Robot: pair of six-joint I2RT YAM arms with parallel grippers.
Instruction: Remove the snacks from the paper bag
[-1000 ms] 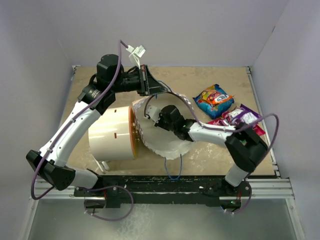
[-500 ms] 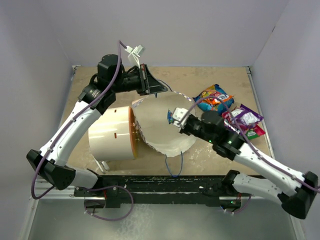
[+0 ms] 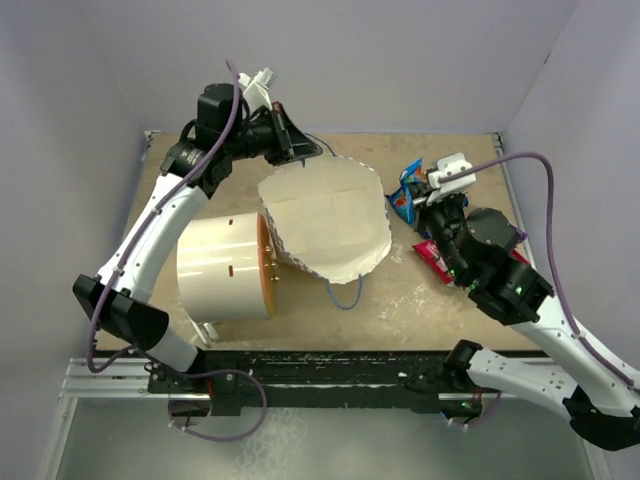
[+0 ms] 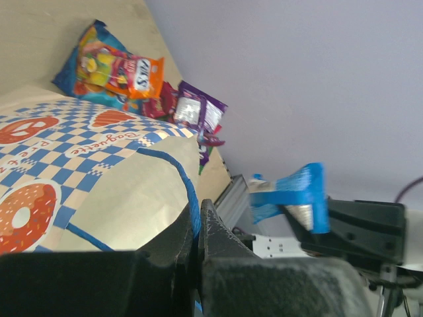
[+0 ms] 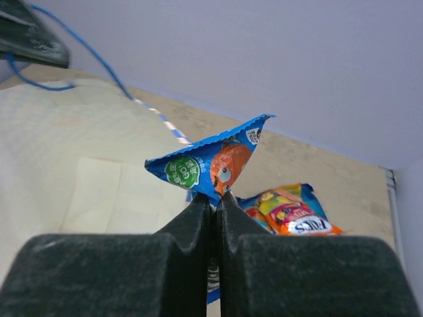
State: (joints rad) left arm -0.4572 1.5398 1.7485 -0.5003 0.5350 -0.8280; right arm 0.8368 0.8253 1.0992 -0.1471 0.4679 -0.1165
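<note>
The paper bag [image 3: 325,215] is tipped toward the near edge with its white mouth open upward. Its blue-and-white checkered outside [image 4: 66,152] shows in the left wrist view. My left gripper [image 3: 291,147] [image 4: 195,221] is shut on the bag's blue cord handle [image 4: 188,188] at the back and holds it up. Off to the bag's right, my right gripper [image 3: 428,188] [image 5: 216,198] is shut on a small blue-and-orange snack packet [image 5: 211,165] [image 3: 411,174], held in the air outside the bag. More snacks lie on the table: a blue-and-orange packet [image 4: 109,66] [image 5: 294,211], a purple one [image 4: 198,112] and a red one [image 3: 437,258].
A big white cylinder with a tan face [image 3: 225,265] lies against the bag's left side. A second blue cord handle [image 3: 345,295] trails on the table in front of the bag. The snack pile sits under the right arm near the right wall.
My right gripper came out of the bag's mouth with the blue packet and swung right, over the snack pile. The left gripper moved the handle toward the back and the bag shifted.
</note>
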